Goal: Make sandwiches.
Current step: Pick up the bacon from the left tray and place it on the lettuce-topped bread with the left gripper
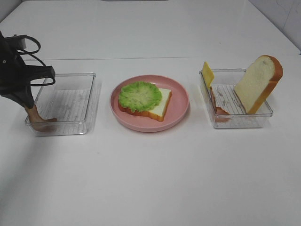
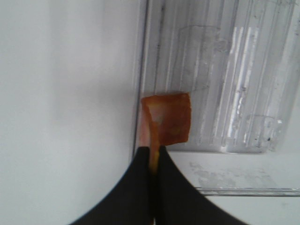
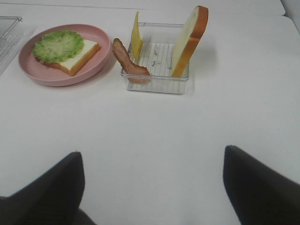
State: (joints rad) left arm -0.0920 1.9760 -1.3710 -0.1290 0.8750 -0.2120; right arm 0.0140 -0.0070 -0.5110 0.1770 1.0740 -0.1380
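Nearest, the right tool (image 3: pixel 152 154) hangs wide open over the table (image 3: pixel 154 117), holding nothing. Farther off, the left tool (image 2: pixel 153 149) is pinched tight on a reddish-brown bacon strip (image 2: pixel 171 119) in the near outer corner of the left tray (image 1: pixel 70 101). The sandwich base, a white bread slice (image 1: pixel 162 107) under ruffled green lettuce (image 1: pixel 139 95), lies on the pink plate (image 1: pixel 181 101), well apart from both tools. The right tray (image 1: pixel 237 121) holds yellow cheese (image 1: pixel 207 74), another bacon strip (image 1: pixel 217 107) and a leaning second bread slice (image 1: pixel 256 84).

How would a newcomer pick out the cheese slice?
Look at the clear tray right of the pink plate. The cheese leans upright against the wall nearest the plate, beside a bacon strip. It is the only thin, flat yellow piece, unlike the thick white bread slice opposite.
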